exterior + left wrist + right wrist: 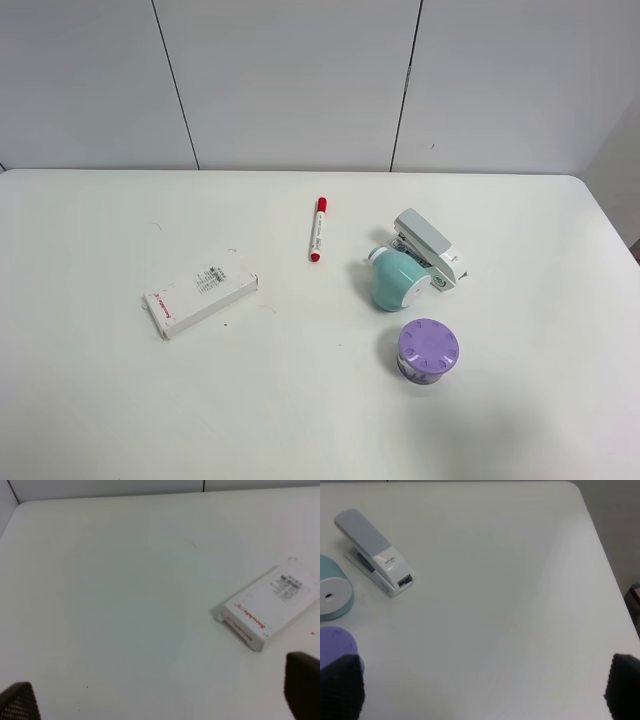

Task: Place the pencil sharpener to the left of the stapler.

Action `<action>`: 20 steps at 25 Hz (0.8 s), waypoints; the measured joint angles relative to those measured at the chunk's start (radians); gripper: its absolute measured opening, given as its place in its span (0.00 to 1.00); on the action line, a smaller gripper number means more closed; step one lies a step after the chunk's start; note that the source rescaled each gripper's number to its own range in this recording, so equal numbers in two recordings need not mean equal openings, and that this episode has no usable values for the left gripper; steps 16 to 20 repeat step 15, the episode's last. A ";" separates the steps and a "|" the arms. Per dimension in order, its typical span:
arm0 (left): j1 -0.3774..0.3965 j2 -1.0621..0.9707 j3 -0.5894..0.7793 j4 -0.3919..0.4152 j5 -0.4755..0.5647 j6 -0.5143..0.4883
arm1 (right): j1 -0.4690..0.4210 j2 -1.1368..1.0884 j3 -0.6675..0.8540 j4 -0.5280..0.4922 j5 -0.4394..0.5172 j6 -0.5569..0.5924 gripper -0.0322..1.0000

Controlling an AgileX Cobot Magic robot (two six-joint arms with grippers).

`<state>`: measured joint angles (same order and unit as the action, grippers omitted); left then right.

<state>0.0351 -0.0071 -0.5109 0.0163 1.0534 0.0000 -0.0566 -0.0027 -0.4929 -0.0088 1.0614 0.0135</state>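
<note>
The teal pencil sharpener lies on its side on the white table, its white round base facing the near edge. It rests right beside the white and grey stapler, on the stapler's left in the exterior high view. The stapler also shows in the right wrist view. Neither arm appears in the exterior high view. My left gripper is open over bare table, only its dark fingertips showing. My right gripper is open too, away from the stapler, with nothing between its fingers.
A purple round lidded container stands just in front of the sharpener. A red and white marker lies left of the stapler. A flat white rectangular box sits at mid left. The table's right edge is close.
</note>
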 joint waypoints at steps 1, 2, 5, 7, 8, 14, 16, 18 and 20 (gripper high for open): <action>0.000 0.000 0.000 0.000 0.000 0.000 | 0.000 0.000 0.001 -0.001 -0.001 0.000 0.91; 0.000 0.000 0.000 0.000 0.000 0.000 | 0.000 0.000 0.001 -0.001 -0.001 0.000 0.91; 0.000 0.000 0.000 0.000 0.000 0.000 | 0.000 0.000 0.004 -0.003 -0.001 0.000 0.91; 0.000 0.000 0.000 0.000 0.000 0.000 | 0.000 0.000 0.005 -0.003 -0.001 0.000 0.91; 0.000 0.000 0.000 0.000 0.000 0.000 | 0.000 0.000 0.005 -0.003 -0.001 0.000 0.91; 0.000 0.000 0.000 0.000 0.000 0.000 | 0.000 0.000 0.005 -0.003 -0.001 0.000 0.91; 0.000 0.000 0.000 0.000 0.000 0.000 | 0.000 0.000 0.005 -0.003 -0.001 0.000 0.91; 0.000 0.000 0.000 0.000 0.000 0.000 | 0.000 0.000 0.005 -0.003 -0.001 0.000 0.91; 0.000 0.000 0.000 0.000 0.000 0.000 | 0.000 0.000 0.005 -0.003 -0.001 0.000 0.91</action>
